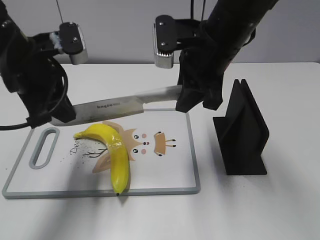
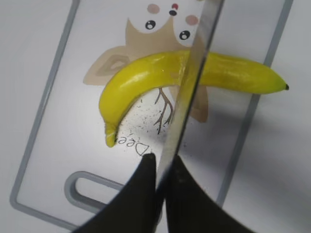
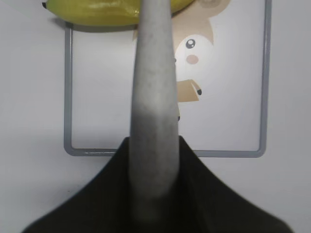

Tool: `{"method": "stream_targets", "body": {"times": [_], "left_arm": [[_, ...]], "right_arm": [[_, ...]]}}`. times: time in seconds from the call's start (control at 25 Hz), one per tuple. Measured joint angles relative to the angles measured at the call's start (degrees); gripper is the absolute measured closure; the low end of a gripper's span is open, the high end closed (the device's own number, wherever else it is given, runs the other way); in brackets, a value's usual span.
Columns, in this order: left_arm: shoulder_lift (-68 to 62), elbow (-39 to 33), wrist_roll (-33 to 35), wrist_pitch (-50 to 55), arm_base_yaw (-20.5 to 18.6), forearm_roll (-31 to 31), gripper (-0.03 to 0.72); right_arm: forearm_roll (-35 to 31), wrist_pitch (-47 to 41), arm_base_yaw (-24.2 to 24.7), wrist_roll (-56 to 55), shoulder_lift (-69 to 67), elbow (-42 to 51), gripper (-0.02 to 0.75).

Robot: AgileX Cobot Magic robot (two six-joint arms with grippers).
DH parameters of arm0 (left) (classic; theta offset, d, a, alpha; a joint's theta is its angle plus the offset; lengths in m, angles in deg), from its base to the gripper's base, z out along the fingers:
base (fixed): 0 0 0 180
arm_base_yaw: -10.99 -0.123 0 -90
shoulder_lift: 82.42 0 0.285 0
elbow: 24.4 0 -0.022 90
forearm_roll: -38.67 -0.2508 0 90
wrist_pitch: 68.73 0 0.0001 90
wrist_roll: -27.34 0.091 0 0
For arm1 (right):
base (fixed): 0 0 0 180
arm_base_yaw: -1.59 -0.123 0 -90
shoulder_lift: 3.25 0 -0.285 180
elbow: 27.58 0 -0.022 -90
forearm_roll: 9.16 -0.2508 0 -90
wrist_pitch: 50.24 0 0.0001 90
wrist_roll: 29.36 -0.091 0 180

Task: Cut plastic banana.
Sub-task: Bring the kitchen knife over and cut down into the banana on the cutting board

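Observation:
The plastic banana (image 1: 114, 150) lies curved and yellow on the white cutting board (image 1: 195, 172), its dark tip at the board's front edge. A long steel knife (image 1: 117, 105) hangs level above the board's far part, over the banana. My left gripper (image 1: 50, 118) is shut on the blade's tip end. In the left wrist view the jaws (image 2: 163, 160) pinch the blade (image 2: 190, 80), which crosses over the banana's middle (image 2: 141, 77). My right gripper (image 1: 192, 101) is shut on the knife's grey handle (image 3: 153, 92), jaws (image 3: 154, 143) either side of it. The banana (image 3: 97, 12) shows at the top of that view.
A black knife stand (image 1: 243, 131) is on the table to the right of the board. The board has a grey rim, a handle slot (image 1: 44, 147) at its left end and a deer print (image 1: 145, 142) in the middle. The table is white.

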Motion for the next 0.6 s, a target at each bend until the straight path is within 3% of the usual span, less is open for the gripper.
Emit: {"method": "stream_targets", "body": {"times": [0.4, 0.6], "left_arm": [[-16.2, 0.2, 0.4, -3.4, -0.3, 3.8, 0.658], [-18.2, 1.7, -0.8, -1.8, -0.6, 4.8, 0.658]], "right_arm": [[3.6, 3.8, 0.2, 0.2, -14.3, 0.0, 0.547], [4.6, 4.2, 0.6, 0.5, -16.5, -0.8, 0.545]]}}
